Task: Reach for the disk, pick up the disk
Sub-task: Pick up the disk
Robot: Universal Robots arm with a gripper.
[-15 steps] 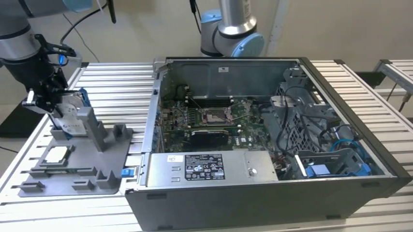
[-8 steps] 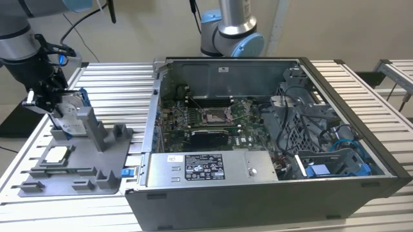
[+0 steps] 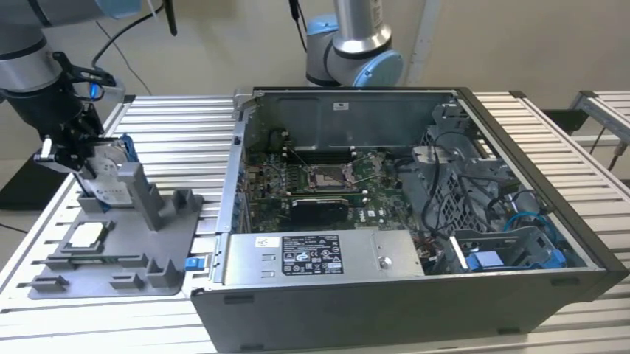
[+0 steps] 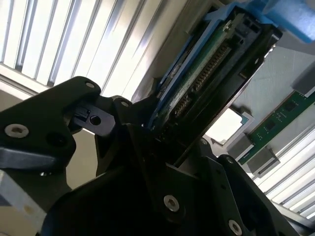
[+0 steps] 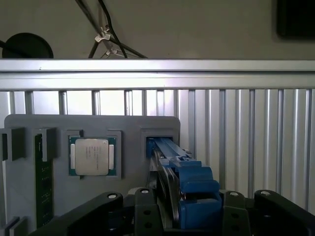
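Observation:
The disk (image 3: pixel 111 184), silver-grey with a white label and a blue frame, stands on edge in a slot of the grey holder (image 3: pixel 147 243) at the exterior view's left. My gripper (image 3: pixel 87 164) comes down on it from above, and its black fingers sit against both flat faces. In the second wrist view the disk (image 4: pixel 211 73) shows its connector edge, pinched in my gripper (image 4: pixel 167 132). In the first wrist view the disk's blue frame (image 5: pixel 189 182) runs from the holder's slot back to my gripper (image 5: pixel 189 216). The disk has not left the slot.
A square silver chip (image 3: pixel 87 234) (image 5: pixel 91 156) lies in a pocket of the holder beside the disk's slot, with a green memory stick (image 5: pixel 43 182) further along. An open computer case (image 3: pixel 394 192) fills the table's middle and right. A second arm's base (image 3: pixel 355 44) stands behind it.

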